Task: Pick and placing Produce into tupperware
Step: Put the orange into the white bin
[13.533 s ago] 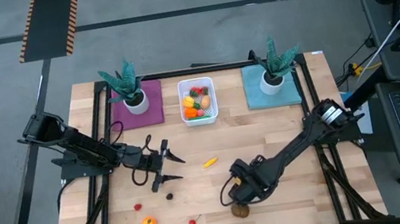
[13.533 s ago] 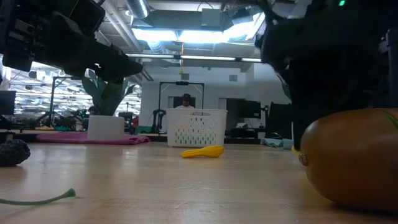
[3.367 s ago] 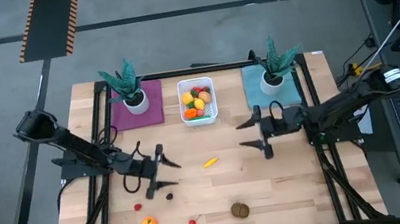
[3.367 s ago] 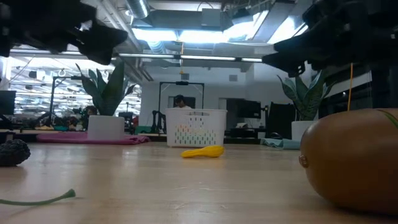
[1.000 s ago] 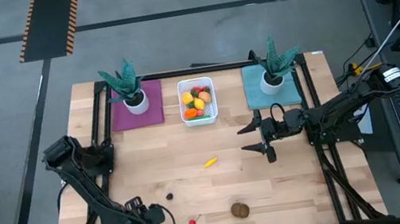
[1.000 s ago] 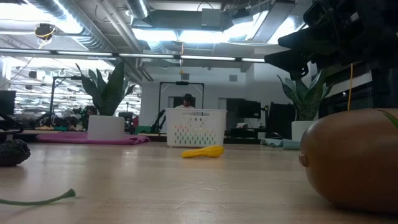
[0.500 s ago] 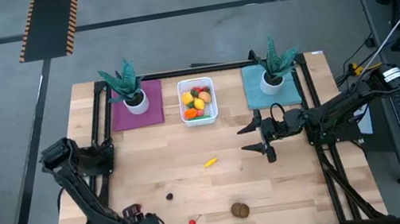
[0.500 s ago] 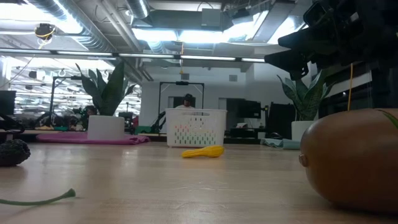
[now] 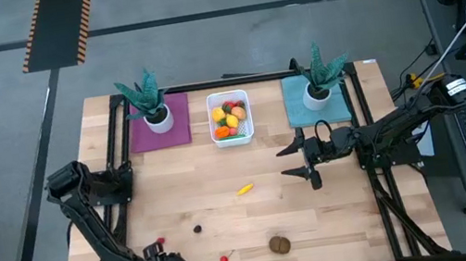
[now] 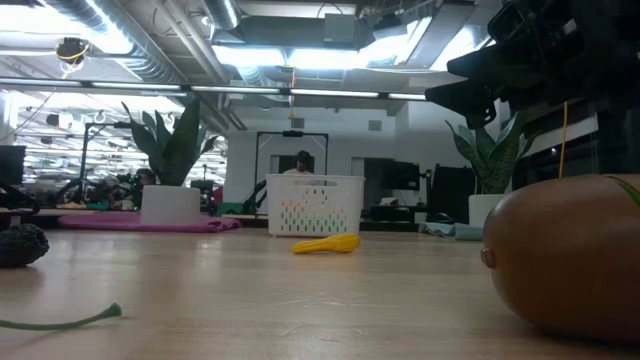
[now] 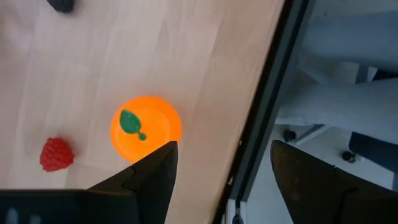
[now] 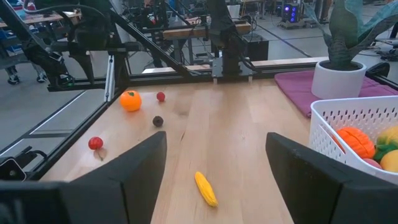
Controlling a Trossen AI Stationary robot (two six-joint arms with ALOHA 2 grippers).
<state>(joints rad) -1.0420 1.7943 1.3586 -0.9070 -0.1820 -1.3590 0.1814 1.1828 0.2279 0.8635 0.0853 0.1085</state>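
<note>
Small white rectangular plastic tub point(image 9: 230, 119) at the far middle of the pale wooden desk point(image 9: 340, 216), between a purple square mat point(image 9: 161, 129) and a teal square mat point(image 9: 315, 103), each carrying a teal spiky plant in a white pot point(image 9: 146, 100). Inside the tub, several toy fruits in orange, yellow, red and green.

Outside the tub, on the desk: a yellow toy banana point(image 9: 244, 189) a short way in front of the tub; a small dark round berry point(image 9: 197, 230) further forward and to the tub's left; a red cherry with a green stem point(image 9: 223, 259) and a brown oval kiwi point(image 9: 279, 245) near the front edge; an orange toy fruit with a green leaf point(image 11: 145, 127) and a small red raspberry point(image 11: 56, 154) close together by the front left corner, far from the tub.

Left tool point(image 11: 217, 162) just above the orange fruit at the desk's front left edge, fingers wide apart, holding nothing.

Right tool point(image 9: 300, 160) in the air in front and to the right of the tub, fingers spread wide, empty.
</note>
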